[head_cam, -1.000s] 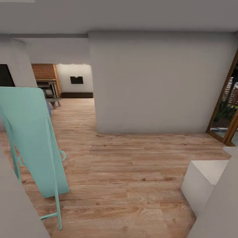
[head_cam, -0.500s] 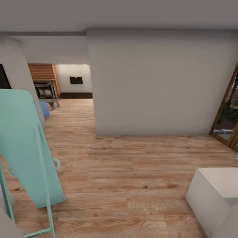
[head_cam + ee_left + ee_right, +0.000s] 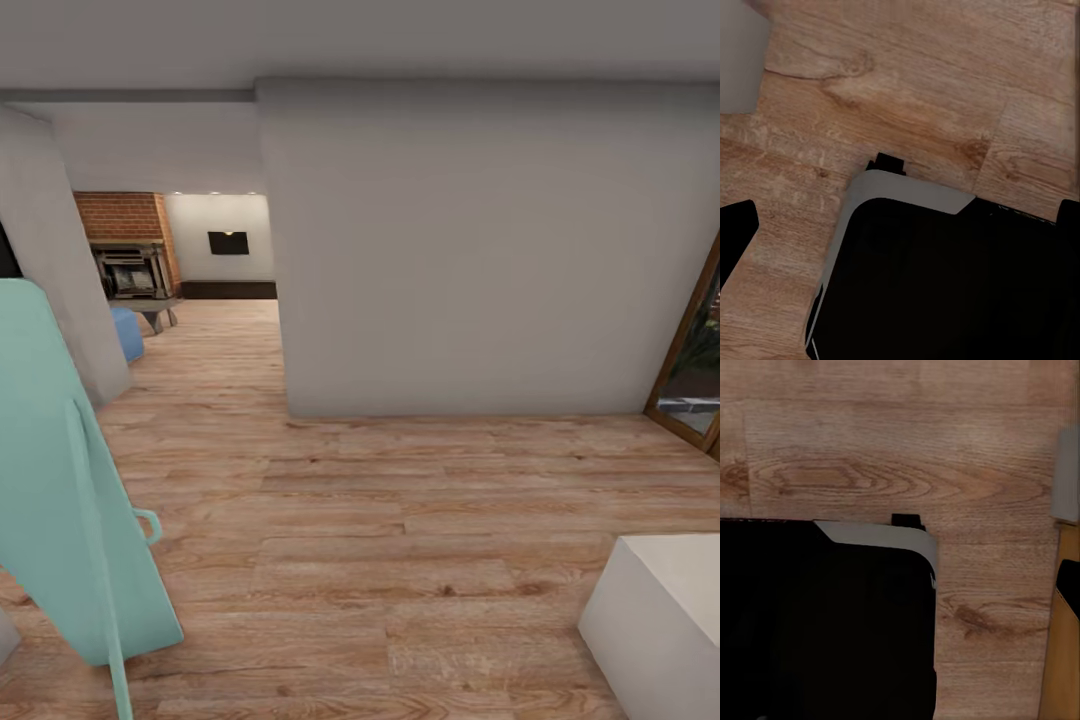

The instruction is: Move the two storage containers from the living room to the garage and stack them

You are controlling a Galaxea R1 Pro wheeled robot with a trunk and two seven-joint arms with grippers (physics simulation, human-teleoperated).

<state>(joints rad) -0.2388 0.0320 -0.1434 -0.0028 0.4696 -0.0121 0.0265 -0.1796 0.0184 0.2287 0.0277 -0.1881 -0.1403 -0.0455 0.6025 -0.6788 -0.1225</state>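
Note:
The two storage containers are out of view, and so are the garage and its floor. Part of the living room shows through an opening at the far left, with a brick fireplace (image 3: pixel 130 262) and a blue sofa corner (image 3: pixel 127 332). In the left wrist view my left gripper (image 3: pixel 907 232) is open: its dark fingertips (image 3: pixel 736 236) sit at opposite edges, with only wood planks and my black base (image 3: pixel 945 292) between them. In the right wrist view my right gripper (image 3: pixel 900 585) looks open, one fingertip (image 3: pixel 1069 577) at the frame edge, nothing held.
I stand on light wood planks (image 3: pixel 400 520). A grey wall (image 3: pixel 470 250) blocks the way ahead, with a passage (image 3: pixel 215 340) along its left. A teal folded frame (image 3: pixel 60 500) leans at near left. A white block (image 3: pixel 665 620) sits near right, a wood-framed glass door (image 3: pixel 695 370) at far right.
The whole head view has shifted as the camera moved forward. The teal frame slid out to the left, the white block to the lower right, and more of the fireplace room shows.

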